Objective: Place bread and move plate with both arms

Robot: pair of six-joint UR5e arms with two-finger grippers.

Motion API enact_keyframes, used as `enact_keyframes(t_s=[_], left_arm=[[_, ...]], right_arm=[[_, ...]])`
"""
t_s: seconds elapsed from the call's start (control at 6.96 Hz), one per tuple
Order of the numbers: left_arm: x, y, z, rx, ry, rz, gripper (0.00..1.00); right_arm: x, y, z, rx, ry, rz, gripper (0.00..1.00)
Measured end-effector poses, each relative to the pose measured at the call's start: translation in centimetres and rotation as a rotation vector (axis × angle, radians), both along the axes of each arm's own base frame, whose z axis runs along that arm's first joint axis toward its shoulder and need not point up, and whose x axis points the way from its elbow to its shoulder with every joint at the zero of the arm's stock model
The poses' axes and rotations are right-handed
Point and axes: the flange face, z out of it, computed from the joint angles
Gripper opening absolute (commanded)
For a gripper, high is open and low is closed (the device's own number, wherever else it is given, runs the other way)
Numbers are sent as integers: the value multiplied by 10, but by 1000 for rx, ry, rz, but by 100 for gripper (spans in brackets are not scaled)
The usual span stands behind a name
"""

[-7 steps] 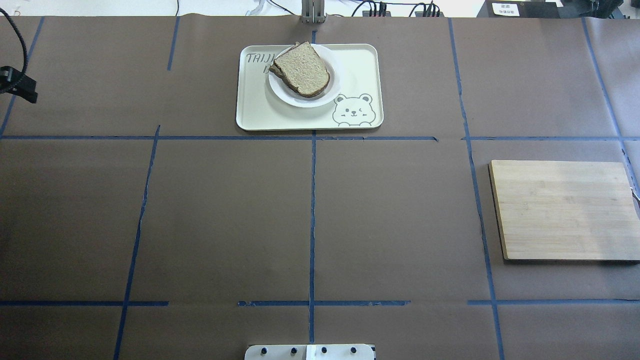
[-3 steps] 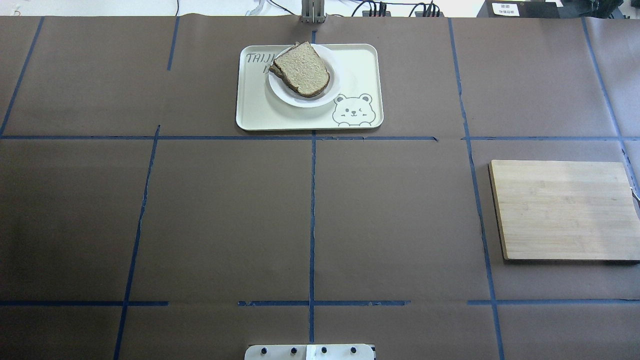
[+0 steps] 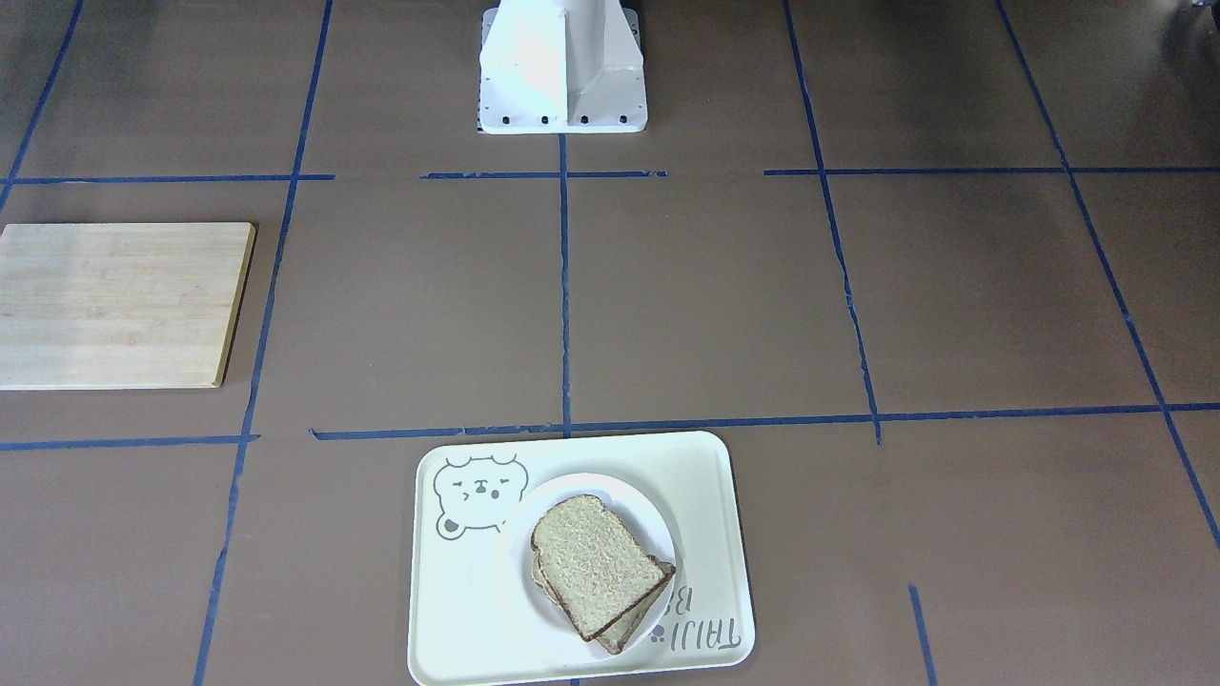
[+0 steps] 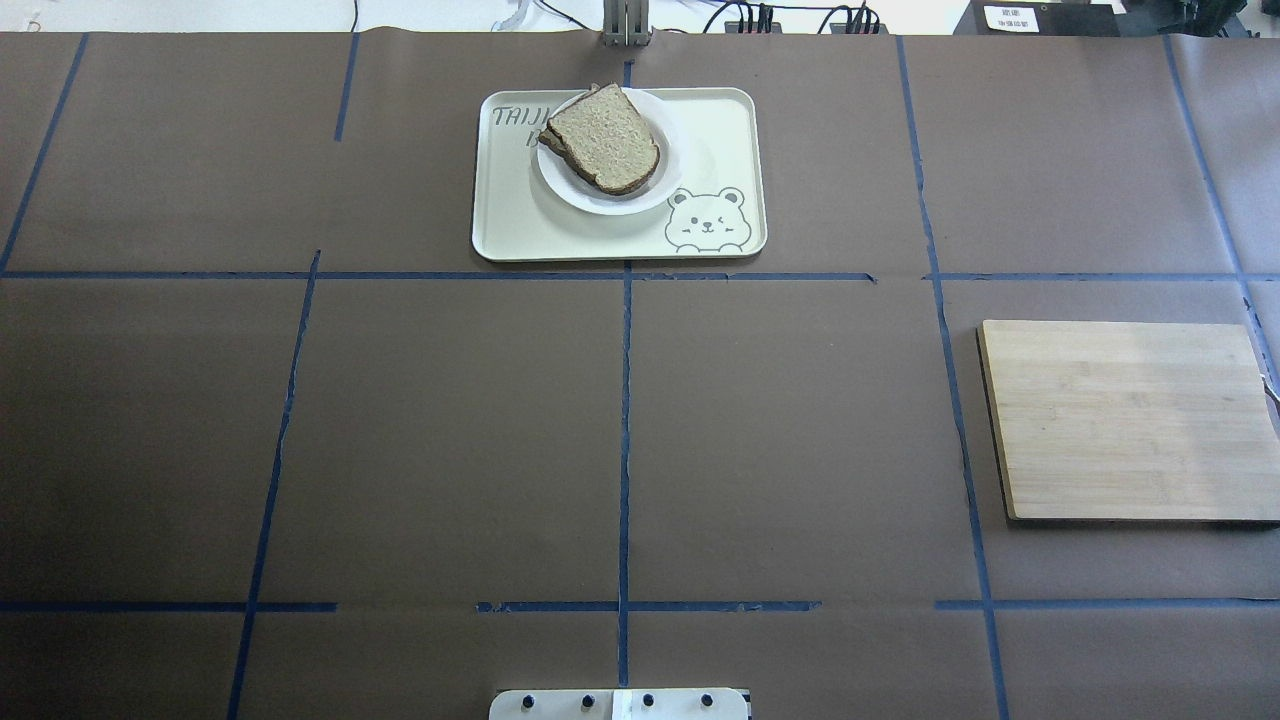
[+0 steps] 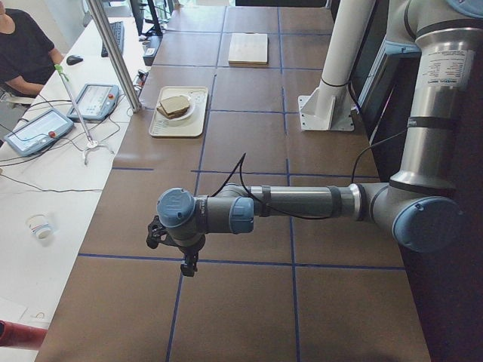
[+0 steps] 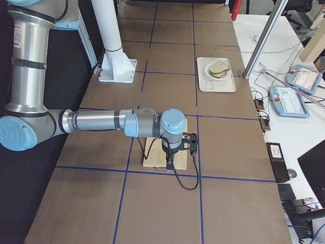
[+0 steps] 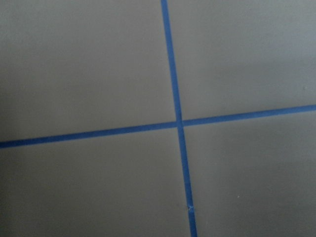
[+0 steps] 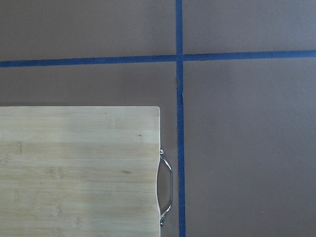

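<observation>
Bread (image 4: pixel 605 135) on plate (image 4: pixel 666 170) — plate on tray (image 4: pixel 520 222), cutting board (image 4: pixel 1125 420) well apart.

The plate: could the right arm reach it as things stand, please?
Probably yes. The right arm hangs over the board, well away from the plate on its tray, and nothing stands on the table between them.

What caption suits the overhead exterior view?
Bread on a white plate inside a bear-print tray; a wooden board lies apart, to the right.
</observation>
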Motion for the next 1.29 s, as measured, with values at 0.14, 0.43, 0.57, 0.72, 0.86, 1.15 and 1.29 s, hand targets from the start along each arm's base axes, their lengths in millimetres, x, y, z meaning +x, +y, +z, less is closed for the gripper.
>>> enact_keyframes(t_s=[0.14, 0.43, 0.57, 0.72, 0.86, 1.15, 1.29], left_arm=[[0, 12, -1, -1, -4, -2, 100], [3, 30, -10, -18, -11, 5, 100], [7, 33, -13, -31, -25, 18, 100], [8, 35, -12, -43, -43, 25, 100], [9, 37, -10, -53, -51, 32, 100], [9, 41, -1, -42, -49, 64, 100], [9, 41, 2, -37, -45, 77, 100]], right_arm=[[0, 0, -1, 1, -3, 1, 100], [0, -1, -1, 4, -2, 1, 100], [0, -1, -1, 4, 0, 1, 100], [0, -1, 0, 3, 1, 1, 100], [0, -1, 0, 3, 2, 1, 100], [0, 0, 4, -3, 3, 0, 100], [1, 1, 6, -8, 4, 0, 100]])
